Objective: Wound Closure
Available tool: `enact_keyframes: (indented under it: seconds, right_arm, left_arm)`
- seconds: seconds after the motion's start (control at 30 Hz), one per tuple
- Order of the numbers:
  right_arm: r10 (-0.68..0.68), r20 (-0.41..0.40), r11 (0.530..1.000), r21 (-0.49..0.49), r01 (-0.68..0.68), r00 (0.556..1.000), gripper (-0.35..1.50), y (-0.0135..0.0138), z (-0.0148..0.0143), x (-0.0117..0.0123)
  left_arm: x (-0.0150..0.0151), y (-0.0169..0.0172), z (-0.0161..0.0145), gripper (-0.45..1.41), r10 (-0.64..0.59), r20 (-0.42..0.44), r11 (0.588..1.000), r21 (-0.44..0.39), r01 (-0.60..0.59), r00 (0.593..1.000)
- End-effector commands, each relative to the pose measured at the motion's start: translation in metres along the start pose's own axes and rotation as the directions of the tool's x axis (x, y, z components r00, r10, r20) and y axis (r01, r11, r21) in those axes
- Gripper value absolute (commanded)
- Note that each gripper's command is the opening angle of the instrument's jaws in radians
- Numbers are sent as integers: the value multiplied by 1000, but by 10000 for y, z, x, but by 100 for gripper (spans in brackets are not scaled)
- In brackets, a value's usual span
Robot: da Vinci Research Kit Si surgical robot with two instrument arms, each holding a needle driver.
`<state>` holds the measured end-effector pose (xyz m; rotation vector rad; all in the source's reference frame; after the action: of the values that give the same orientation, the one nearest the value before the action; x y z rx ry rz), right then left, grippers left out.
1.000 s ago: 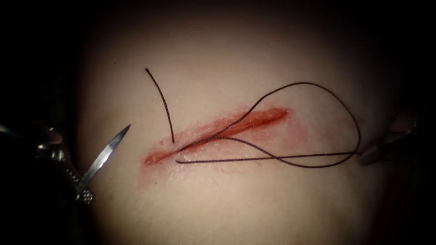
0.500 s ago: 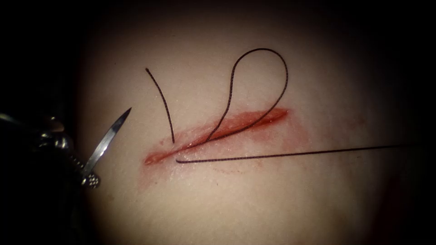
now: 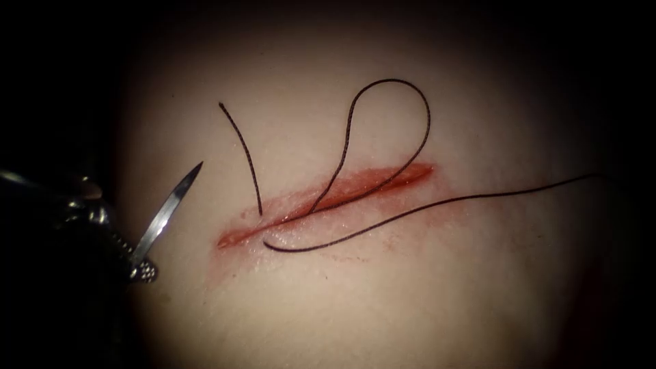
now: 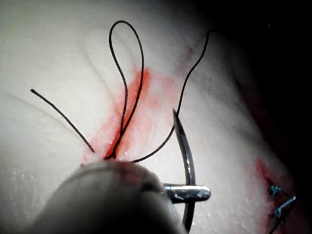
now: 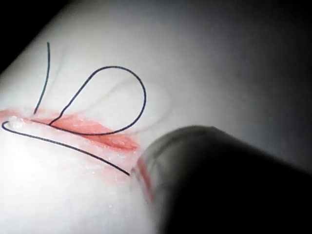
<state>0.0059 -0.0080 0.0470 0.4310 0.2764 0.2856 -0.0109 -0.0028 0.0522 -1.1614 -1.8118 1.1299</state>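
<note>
My left tool (image 3: 143, 273) is left of the cut (image 3: 355, 188), shut on the curved needle (image 3: 167, 212) towards its rear end. The needle is out of the tissue (image 3: 383, 307), with its tip pointing up and right. The left wrist view gives the same grip (image 4: 200, 193) on the needle (image 4: 184, 146). Dark thread rises from the cut in a loop (image 3: 429, 119). A short free end (image 3: 242, 147) lies on the cut's left. A long slack strand (image 3: 437, 203) curves off to the right. My right tool's shaft (image 5: 219, 180) hovers near that strand (image 5: 73, 146).
Red fluid stains the tissue around the cut. Blue stitch knots (image 4: 280, 202) sit by another red mark at the tissue's edge, seen from the left wrist. Darkness surrounds the lit tissue.
The right tool has gone out of the endoscope view to the right. The wide loop shrank as the strand went taut, and that strand now lies slack and curved. The left tool crept slightly right.
</note>
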Motion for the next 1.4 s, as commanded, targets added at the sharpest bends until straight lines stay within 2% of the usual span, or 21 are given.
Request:
enact_keyframes:
  seconds: [0.03,0.13,0.27,0.37,0.47,0.57,0.63,0.87,1.17,1.2,1.27,1.3,1.33,1.4]
  right_arm:
    - [-69,-22,998,-2,69,997,103,-30,13,59]
    - [-179,-48,984,-15,179,983,99,-61,31,109]
    - [-298,-104,954,-7,299,949,99,-91,56,165]
    - [-371,-142,928,-25,372,918,101,-105,73,194]
    - [-425,-139,905,-46,423,894,103,-115,86,210]
    - [-469,-135,883,-37,469,873,99,-122,92,218]
    - [-468,-136,882,-18,470,873,93,-124,93,220]
    - [-482,-128,875,-14,484,867,89,-127,97,219]
    - [-500,-110,862,33,506,859,86,-130,142,208]
    - [-502,-108,860,39,508,858,83,-129,146,207]
    - [-502,-107,857,73,511,858,52,-127,148,206]
    - [-507,-110,850,102,517,855,19,-126,147,206]
    - [-511,-117,838,153,524,851,-35,-125,145,207]
    - [-509,-128,818,234,525,851,-35,-124,142,208]
  left_arm:
    - [1,-6,3,-45,-1,0,1000,-1,1,1000]
    - [0,-6,3,-45,-1,0,1000,0,1,1000]
    - [1,-6,3,-45,-1,0,1000,0,1,1000]
    - [1,-7,4,-45,0,-1,1000,0,0,1000]
    - [1,-7,4,-45,0,-2,1000,1,0,1000]
    - [1,-8,4,-45,0,-2,1000,1,0,1000]
    - [1,-8,4,-45,1,-2,1000,1,-1,1000]
    - [0,-9,4,-45,2,-2,1000,2,-2,1000]
    - [0,-9,5,-45,2,-3,1000,2,-2,1000]
    - [0,-9,5,-45,2,-3,1000,2,-2,1000]
    - [0,-9,5,-45,2,-3,1000,2,-2,1000]
    - [0,-9,5,-45,2,-3,1000,2,-2,1000]
    - [0,-9,5,-45,2,-3,1000,2,-2,1000]
    - [0,-9,5,-45,2,-3,1000,2,-2,1000]
